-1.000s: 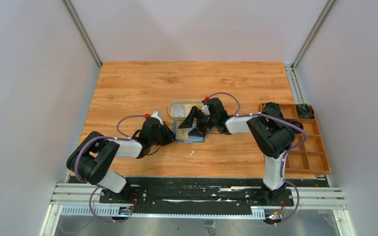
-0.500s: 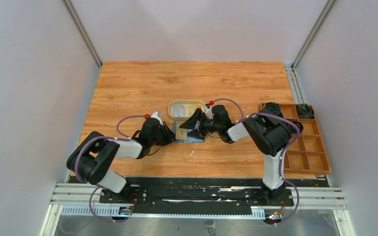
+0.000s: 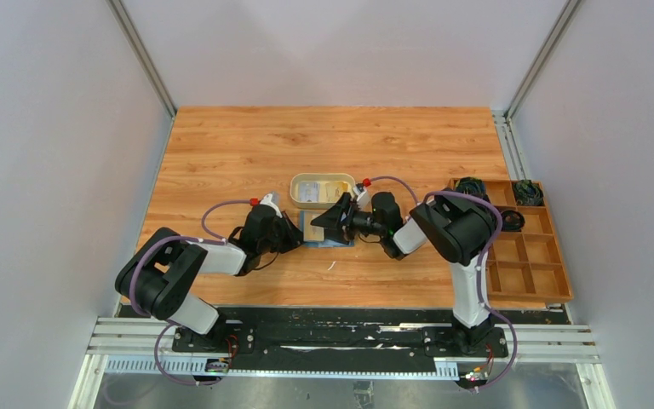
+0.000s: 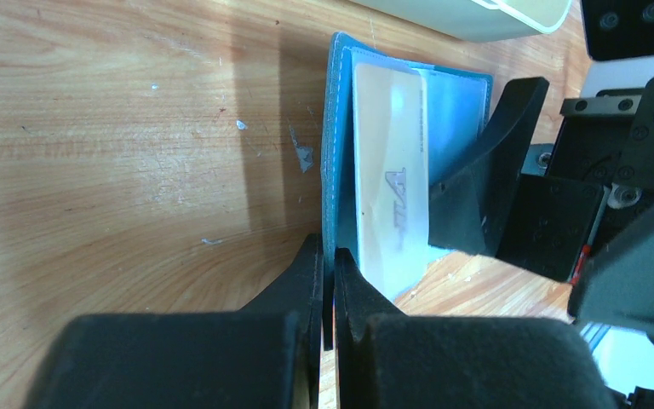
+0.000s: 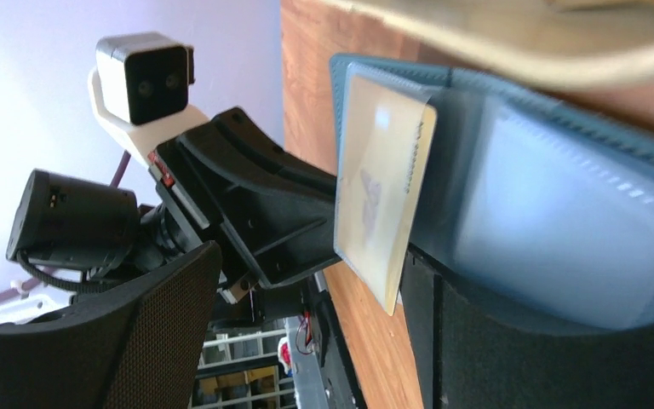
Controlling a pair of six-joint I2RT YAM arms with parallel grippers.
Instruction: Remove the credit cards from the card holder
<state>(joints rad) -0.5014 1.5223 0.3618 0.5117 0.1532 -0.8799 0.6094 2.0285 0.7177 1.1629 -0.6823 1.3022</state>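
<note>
Pinching the one card holder (image 4: pixel 456 102) by its edge, the left gripper (image 4: pixel 328 281) is pressed together — one yellowish card (image 4: pixel 389 170) stands between the two spread fingers (image 5: pixel 162 332) of the right gripper (image 3: pixel 334 220).

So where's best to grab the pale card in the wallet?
Probably the raised long edge of the card, approached from the right gripper's side: it stands tilted off the open wallet, that edge free, while the left gripper pinches the wallet's rim.

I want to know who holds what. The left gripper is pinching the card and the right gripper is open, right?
Not quite. The left gripper is pinching the edge of the wallet, not the card beside it, as the left wrist view shows. The right gripper is open.
</note>
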